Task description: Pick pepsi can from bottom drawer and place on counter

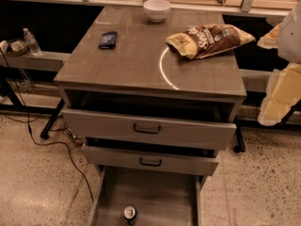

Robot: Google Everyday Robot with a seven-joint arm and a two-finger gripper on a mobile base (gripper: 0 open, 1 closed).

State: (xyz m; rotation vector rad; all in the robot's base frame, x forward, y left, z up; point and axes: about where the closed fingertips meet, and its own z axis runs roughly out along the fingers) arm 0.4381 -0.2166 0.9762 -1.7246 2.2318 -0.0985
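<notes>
The pepsi can [130,214] stands upright in the bottom drawer [155,192], near its front edge and left of the middle, with its silver top showing. The bottom drawer is pulled out, a flat tray with low side walls. The counter [136,60] is the cabinet's grey-brown top, with a thin white arc mark [162,69]. My open gripper is partly in view; its pale fingers show at the right edge, level with the counter and well away from the can.
On the counter are a white bowl [157,9] at the back, a chip bag [209,40] at the right and a small dark packet [108,39] at the left. Both handled drawers [147,128] stand slightly open. A water bottle [32,41] stands on a ledge at the left. Cables lie on the floor at the left.
</notes>
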